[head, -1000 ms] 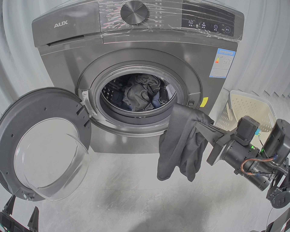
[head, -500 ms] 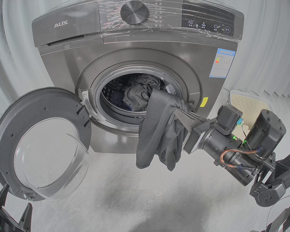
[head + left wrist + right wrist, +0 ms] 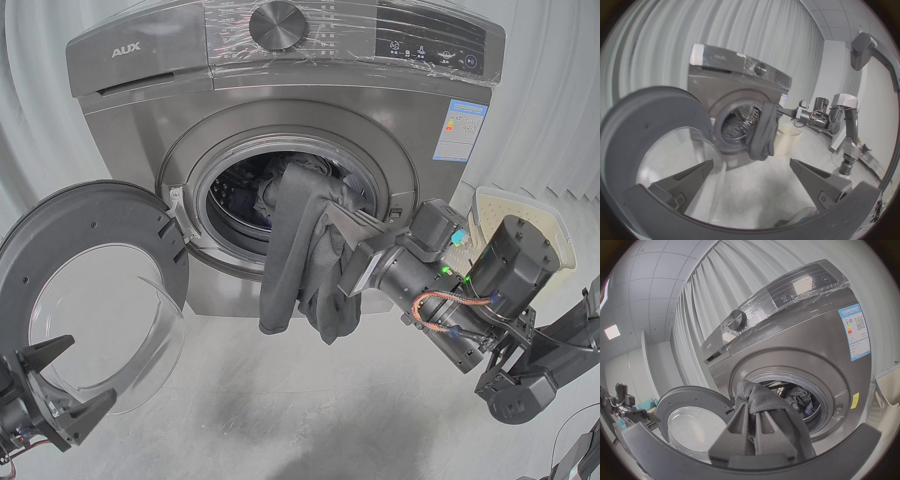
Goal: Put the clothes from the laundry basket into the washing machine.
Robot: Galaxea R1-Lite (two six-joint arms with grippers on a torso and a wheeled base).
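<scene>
At the drum mouth (image 3: pixel 250 240), right gripper (image 3: pixel 334 211) pinches top of grey garment (image 3: pixel 294 250); it hangs long-axis down, mostly outside; left gripper (image 3: pixel 94 367) gapes wide, well apart.

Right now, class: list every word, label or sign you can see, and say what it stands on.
All on the washer:
Drawer panel: brand lettering, not quoted here.
Blue label: print too small to read.
Yellow sticker: too small to read.
Control panel: icons; captions blurred.
</scene>
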